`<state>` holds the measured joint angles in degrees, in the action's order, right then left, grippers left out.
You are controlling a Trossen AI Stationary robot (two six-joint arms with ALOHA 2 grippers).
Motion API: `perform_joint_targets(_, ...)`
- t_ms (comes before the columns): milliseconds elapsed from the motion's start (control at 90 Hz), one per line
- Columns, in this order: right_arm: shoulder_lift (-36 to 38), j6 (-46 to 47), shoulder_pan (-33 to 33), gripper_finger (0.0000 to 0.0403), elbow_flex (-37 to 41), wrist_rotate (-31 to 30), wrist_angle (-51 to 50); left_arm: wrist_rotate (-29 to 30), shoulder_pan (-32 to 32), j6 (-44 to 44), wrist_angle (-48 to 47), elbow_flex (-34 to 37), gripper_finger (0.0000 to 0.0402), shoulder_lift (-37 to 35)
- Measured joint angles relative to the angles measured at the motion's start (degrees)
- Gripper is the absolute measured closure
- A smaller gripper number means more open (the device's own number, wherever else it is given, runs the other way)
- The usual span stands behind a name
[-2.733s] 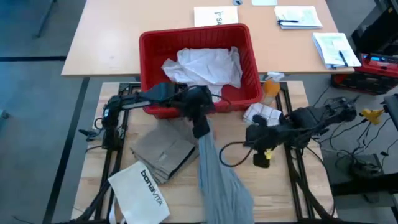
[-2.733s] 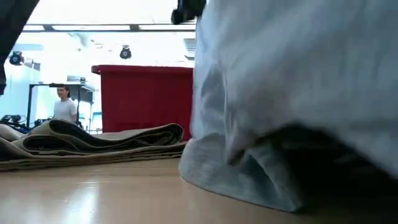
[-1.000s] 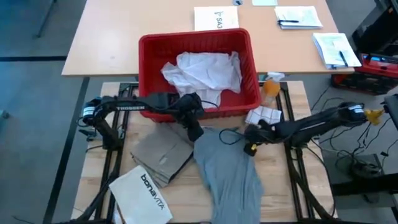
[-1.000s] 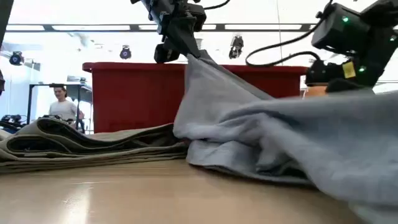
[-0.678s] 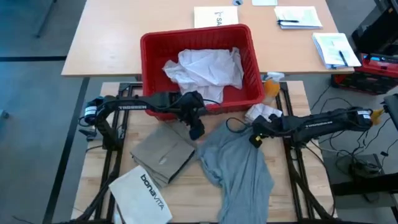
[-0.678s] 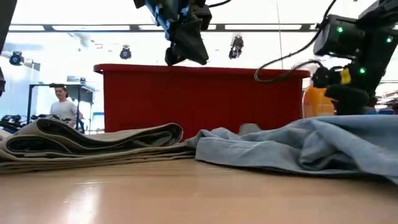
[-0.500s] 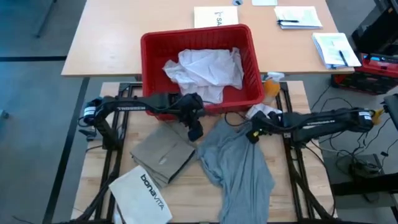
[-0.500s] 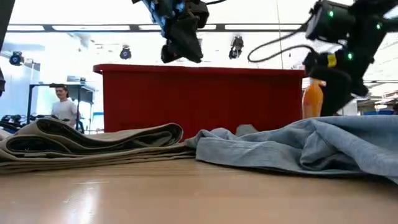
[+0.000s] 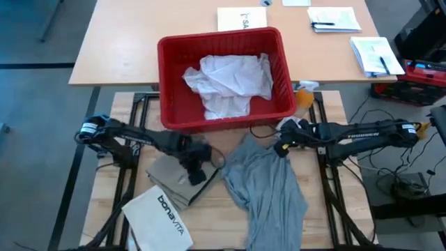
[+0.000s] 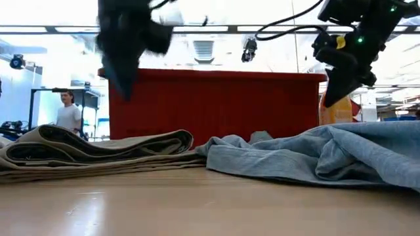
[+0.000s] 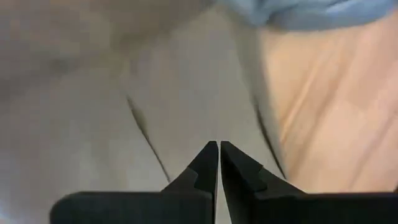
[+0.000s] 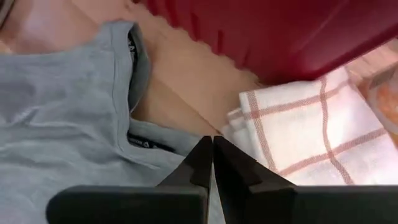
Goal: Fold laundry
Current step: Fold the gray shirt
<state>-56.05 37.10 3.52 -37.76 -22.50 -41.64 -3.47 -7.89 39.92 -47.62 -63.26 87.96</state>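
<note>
A: Where is the grey T-shirt (image 9: 268, 188) lying?

B: It is sprawling rumpled on the tabletop (image 9: 327, 216), right of the folded khaki-tan piece (image 9: 178, 174) and near the red basket (image 9: 171, 115), where the white shirt (image 9: 226, 80) is waiting.

A: And the tools?

B: The left tool (image 9: 197, 172) is hovering over the khaki piece, fingers pressed together and holding nothing. The right tool (image 9: 280, 148) is hanging by the T-shirt's collar, likewise closed and empty.

A: So which step?

B: Spreading the T-shirt, I am judging. Next, the left tool is going down onto the khaki piece, the right one staying by the T-shirt's collar.
</note>
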Motion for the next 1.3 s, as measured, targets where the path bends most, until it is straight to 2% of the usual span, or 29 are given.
perform_joint_targets(133,-0.2,-0.5,0.0,0.0403,0.1,0.0,1.0,4.5,-2.7,8.1,11.4,9.0,0.0401,-3.1)
perform_joint_targets(211,-0.3,-0.8,0.0,0.0403,0.1,0.2,2.0,3.1,-4.7,9.9,15.5,13.4,0.0401,-3.2)
perform_joint_targets(322,-0.7,-1.0,0.0,0.0403,0.1,0.6,2.7,-0.5,-7.4,13.4,15.5,17.8,0.0402,-3.0)
perform_joint_targets(478,-0.7,-1.3,-0.2,0.0403,0.1,2.5,3.9,-2.4,-9.7,17.7,8.6,21.1,0.0402,-3.7)
perform_joint_targets(689,-0.7,-1.9,-0.3,0.0403,0.1,3.5,4.7,-5.1,-9.6,18.7,-0.8,23.8,0.0401,-6.6)
perform_joint_targets(833,-0.7,-1.8,-0.5,0.0403,0.1,4.4,5.1,-4.9,-9.1,23.0,-11.1,24.1,0.0401,-8.5)
perform_joint_targets(922,-0.7,-1.7,-1.3,0.0403,-0.1,4.5,6.8,-2.9,-8.9,26.2,-12.3,24.1,0.0401,-10.4)
perform_joint_targets(1033,-0.7,-4.3,-3.0,0.0403,-0.5,5.9,10.1,-1.0,-8.8,28.7,-9.5,22.8,0.0401,-13.5)
perform_joint_targets(1167,-1.4,-11.6,-6.1,0.0403,-1.5,17.1,18.9,4.1,-8.8,30.5,-4.7,17.8,0.0401,-15.6)
perform_joint_targets(1222,-2.5,-11.7,-7.5,0.0403,-1.9,18.0,19.9,6.7,-8.8,26.5,2.2,15.6,0.0401,-15.7)
perform_joint_targets(1300,-4.4,-11.0,-8.9,0.0403,-2.1,16.0,19.0,8.4,-8.9,17.1,15.1,13.1,0.0401,-14.1)
